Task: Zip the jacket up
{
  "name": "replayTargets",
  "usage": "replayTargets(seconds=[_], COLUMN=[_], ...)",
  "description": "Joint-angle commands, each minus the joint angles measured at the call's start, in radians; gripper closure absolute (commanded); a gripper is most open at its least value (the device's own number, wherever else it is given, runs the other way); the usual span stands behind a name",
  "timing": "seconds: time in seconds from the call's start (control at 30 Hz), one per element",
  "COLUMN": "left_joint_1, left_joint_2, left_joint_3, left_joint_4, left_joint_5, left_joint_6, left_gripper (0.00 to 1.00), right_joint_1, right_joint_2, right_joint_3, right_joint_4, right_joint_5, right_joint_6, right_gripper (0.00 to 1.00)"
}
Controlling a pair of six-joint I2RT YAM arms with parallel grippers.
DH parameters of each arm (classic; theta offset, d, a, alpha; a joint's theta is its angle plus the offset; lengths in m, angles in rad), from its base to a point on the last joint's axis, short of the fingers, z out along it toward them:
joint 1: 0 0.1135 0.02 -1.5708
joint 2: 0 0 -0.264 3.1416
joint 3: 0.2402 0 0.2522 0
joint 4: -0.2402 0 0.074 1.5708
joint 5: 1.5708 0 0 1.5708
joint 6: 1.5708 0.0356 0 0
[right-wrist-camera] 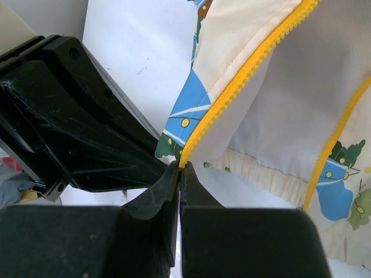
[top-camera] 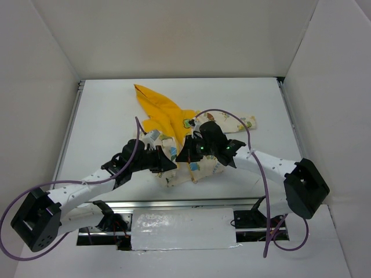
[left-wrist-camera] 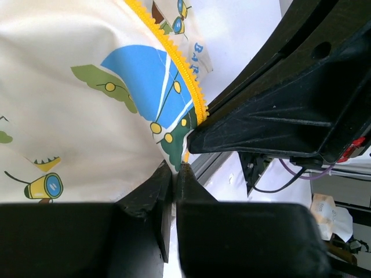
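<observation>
The cream jacket with cartoon prints lies mid-table, its yellow hood pointing to the far left. It hangs open, with the two yellow zipper strips apart in the right wrist view, one by my jaws and the other to the right. My left gripper is shut on the jacket's bottom front corner, just beside its zipper edge. My right gripper is shut on the bottom end of the same zipper strip. The two grippers sit almost touching. No zipper slider shows.
White walls enclose the white table on three sides. A metal rail and a white padded strip run along the near edge between the arm bases. Purple cables loop over both arms.
</observation>
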Motion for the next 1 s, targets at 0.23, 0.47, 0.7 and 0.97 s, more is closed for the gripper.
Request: replayTargets(seconds=[0.23, 0.47, 0.7, 0.97], left_joint_1=[-0.004, -0.003, 0.005, 0.012], left_joint_2=[-0.007, -0.059, -0.113, -0.134], left_joint_3=[0.017, 0.043, 0.000, -0.018], left_joint_4=[-0.007, -0.160, -0.166, -0.159], left_joint_5=[-0.032, -0.179, -0.179, -0.162], left_joint_6=[0.023, 0.008, -0.034, -0.031], left_gripper=[1.00, 1.00, 1.00, 1.00], right_joint_1=[0.004, 0.001, 0.105, 0.238], right_joint_2=[-0.030, -0.106, -0.062, 0.068], right_joint_3=[0.047, 0.016, 0.053, 0.114], right_joint_4=[0.007, -0.180, -0.407, -0.536], right_joint_5=[0.025, 0.240, 0.479, 0.676], right_joint_6=[-0.016, -0.096, -0.119, -0.082], right_gripper=[0.53, 0.52, 0.54, 0.59])
